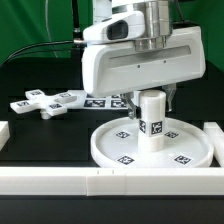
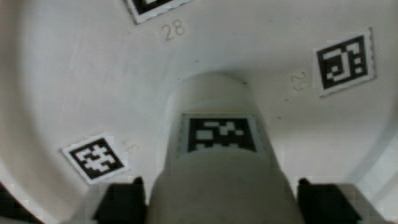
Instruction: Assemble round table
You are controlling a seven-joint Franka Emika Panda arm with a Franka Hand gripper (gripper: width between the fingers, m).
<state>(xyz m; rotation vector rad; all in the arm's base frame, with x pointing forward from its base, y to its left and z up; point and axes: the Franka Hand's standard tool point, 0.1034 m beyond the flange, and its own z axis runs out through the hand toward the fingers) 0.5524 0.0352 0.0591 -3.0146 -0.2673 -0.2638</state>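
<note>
The short white post stands upright at the middle of the large rimmed round disc, a tag on its side. My gripper is straight above it, one finger on each side of the post's top, shut on it. In the wrist view the post fills the space between the two black fingers, which lie against its sides, with the disc and its tags below; my gripper is at the post's upper end. The cross-shaped four-armed piece stands on its short stub at the exterior view's left.
The marker board lies flat behind the disc. A long white rail runs along the front, with rail ends at the exterior view's left and right. The disc sits close against the front rail.
</note>
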